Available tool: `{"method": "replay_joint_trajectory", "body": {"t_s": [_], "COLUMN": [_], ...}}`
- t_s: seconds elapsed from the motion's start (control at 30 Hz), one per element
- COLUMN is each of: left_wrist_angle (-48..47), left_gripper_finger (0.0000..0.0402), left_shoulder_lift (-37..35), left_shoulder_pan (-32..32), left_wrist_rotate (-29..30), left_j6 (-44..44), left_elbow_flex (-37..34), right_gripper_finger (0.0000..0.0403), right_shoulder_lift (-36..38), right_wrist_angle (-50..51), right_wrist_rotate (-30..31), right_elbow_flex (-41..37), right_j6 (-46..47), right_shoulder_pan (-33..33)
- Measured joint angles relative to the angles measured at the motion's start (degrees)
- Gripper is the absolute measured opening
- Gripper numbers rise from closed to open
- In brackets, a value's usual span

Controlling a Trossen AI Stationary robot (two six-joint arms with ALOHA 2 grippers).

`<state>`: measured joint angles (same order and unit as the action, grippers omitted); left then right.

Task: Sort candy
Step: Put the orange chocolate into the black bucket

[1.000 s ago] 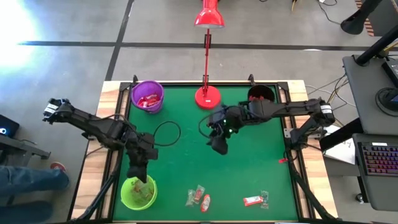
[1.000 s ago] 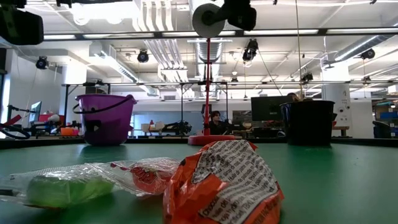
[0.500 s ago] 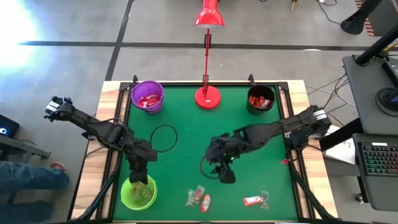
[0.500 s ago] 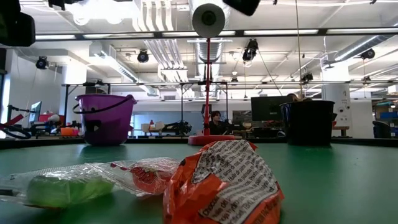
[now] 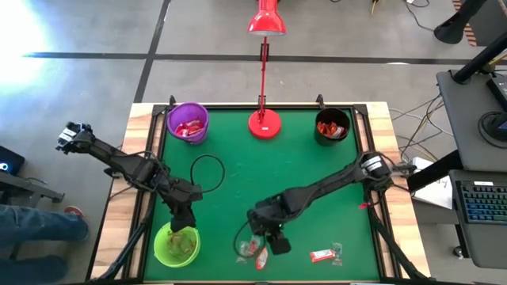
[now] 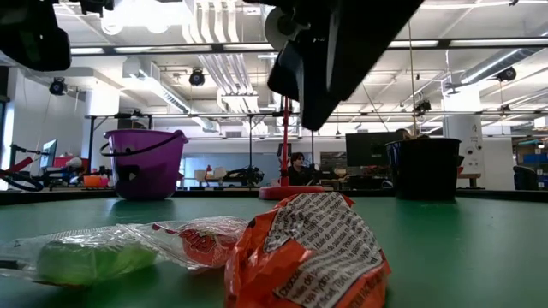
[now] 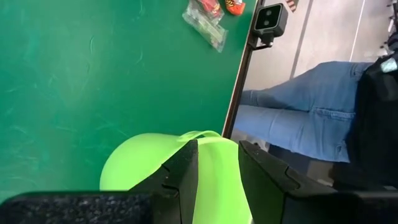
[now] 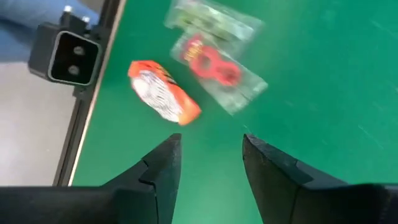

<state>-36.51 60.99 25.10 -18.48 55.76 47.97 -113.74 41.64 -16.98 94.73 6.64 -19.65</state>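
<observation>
Left gripper (image 5: 187, 227) is seen held over the green cup (image 5: 176, 245) at the table's near-left corner; in the left wrist view its fingers (image 7: 186, 174) are parted with nothing between them, cup rim showing through the gap. Purple cup (image 5: 188, 122) at far left and black cup (image 5: 332, 126) at far right are both seen with red candy inside. Loose candy is left along the near edge: a cluster of three, namely a clear green-filled wrapper (image 8: 214, 20), a clear wrapper with red print (image 8: 222, 73) and an orange-red piece (image 8: 165, 93), plus a red wrapper (image 5: 321, 255) and a clear one (image 5: 338, 251) further right. Right gripper (image 5: 274, 238) is stretched across to the cluster, fingers (image 8: 163, 163) spread and empty. The cluster lies just ahead of the right claw; the orange-red piece is nearest and a little off to one finger's side, its long axis slanted across the finger gap, so a small shift before closing is judged needed. Right arm is the nearer one
</observation>
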Motion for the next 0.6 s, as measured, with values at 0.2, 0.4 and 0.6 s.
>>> {"method": "replay_joint_trajectory", "body": {"t_s": [0.2,0.4,0.6], "left_wrist_angle": [0.0,0.0,0.1], "left_gripper_finger": [0.0098,0.0098,0.0098], "left_shoulder_lift": [0.0,0.0,0.0], "left_shoulder_pan": [0.0,0.0,0.1], "left_wrist_rotate": [0.0,0.0,0.0], "left_j6": [0.9,0.9,1.3], "left_elbow_flex": [0.0,0.0,0.0], "right_gripper_finger": [0.0179,0.0182,0.0183], "right_shoulder_lift": [-3.5,-4.2,-5.0], "right_wrist_angle": [-0.4,-0.2,-0.5], "right_wrist_rotate": [1.6,1.8,0.4], "right_elbow_flex": [5.5,6.9,6.0], "right_j6": [-7.3,-15.0,-17.8], "right_shoulder_pan": [-3.6,-3.6,-3.8]}}
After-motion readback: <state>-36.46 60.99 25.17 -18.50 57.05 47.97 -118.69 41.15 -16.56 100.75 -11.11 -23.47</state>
